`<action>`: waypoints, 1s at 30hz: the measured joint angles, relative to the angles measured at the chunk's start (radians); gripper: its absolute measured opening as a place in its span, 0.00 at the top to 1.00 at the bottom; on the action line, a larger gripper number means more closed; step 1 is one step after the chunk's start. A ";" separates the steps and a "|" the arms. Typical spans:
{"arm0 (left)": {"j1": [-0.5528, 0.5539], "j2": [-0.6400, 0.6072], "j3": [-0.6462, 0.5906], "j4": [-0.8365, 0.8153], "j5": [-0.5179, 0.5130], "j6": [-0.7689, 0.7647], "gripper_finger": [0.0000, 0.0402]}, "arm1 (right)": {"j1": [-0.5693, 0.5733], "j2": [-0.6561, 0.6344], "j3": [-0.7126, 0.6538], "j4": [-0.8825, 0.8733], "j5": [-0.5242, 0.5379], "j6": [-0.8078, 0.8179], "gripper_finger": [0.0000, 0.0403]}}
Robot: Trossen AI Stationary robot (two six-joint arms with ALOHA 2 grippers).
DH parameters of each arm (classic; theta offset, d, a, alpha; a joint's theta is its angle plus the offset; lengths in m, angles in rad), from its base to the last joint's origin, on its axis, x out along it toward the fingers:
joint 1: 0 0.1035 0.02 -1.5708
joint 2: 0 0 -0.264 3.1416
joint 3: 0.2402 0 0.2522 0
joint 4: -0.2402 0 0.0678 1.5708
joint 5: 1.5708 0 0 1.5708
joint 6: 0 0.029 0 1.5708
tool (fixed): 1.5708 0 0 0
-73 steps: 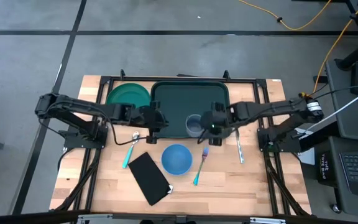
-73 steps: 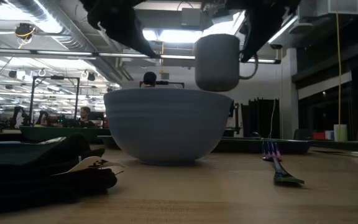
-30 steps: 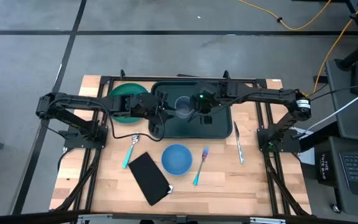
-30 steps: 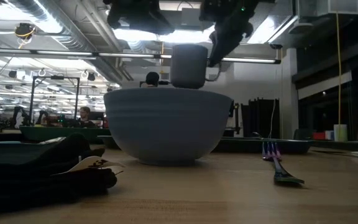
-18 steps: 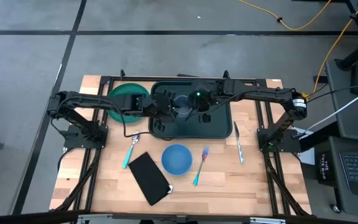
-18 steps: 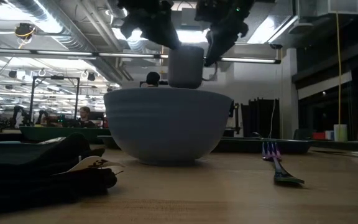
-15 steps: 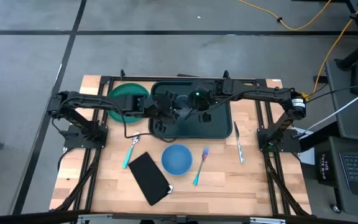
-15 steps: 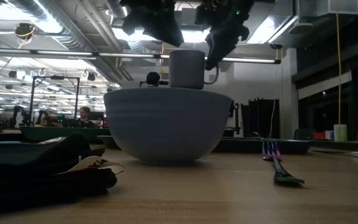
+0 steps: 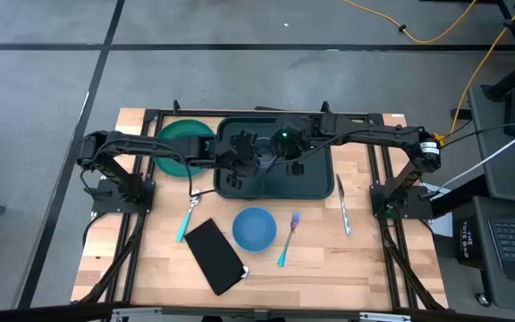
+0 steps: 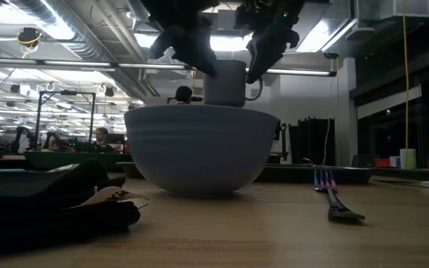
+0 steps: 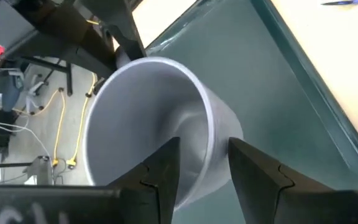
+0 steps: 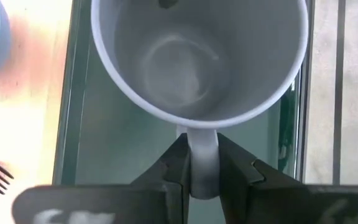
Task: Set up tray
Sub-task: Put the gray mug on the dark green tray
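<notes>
**Table and the items resting on it**

A wooden table carried a dark green tray at its far edge, with a round green plate just beside it on the left. Nearer lay a blue bowl, flanked by a black napkin and a teal-handled fork. A teal-handled spoon lay left of the napkin; a knife lay farthest right.
</notes>
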 joint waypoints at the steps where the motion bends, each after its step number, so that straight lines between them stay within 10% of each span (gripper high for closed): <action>1: 0.000 0.001 0.000 0.004 0.000 -0.002 0.68 | 0.000 0.000 0.000 0.000 0.000 0.000 0.85; 14: 0.016 0.002 0.000 0.010 0.022 -0.067 0.69 | 0.000 0.000 0.000 0.004 0.011 0.000 0.85; 30: 0.068 0.002 -0.002 -0.002 0.182 -0.044 0.99 | 0.002 -0.002 -0.001 0.026 0.010 -0.003 0.81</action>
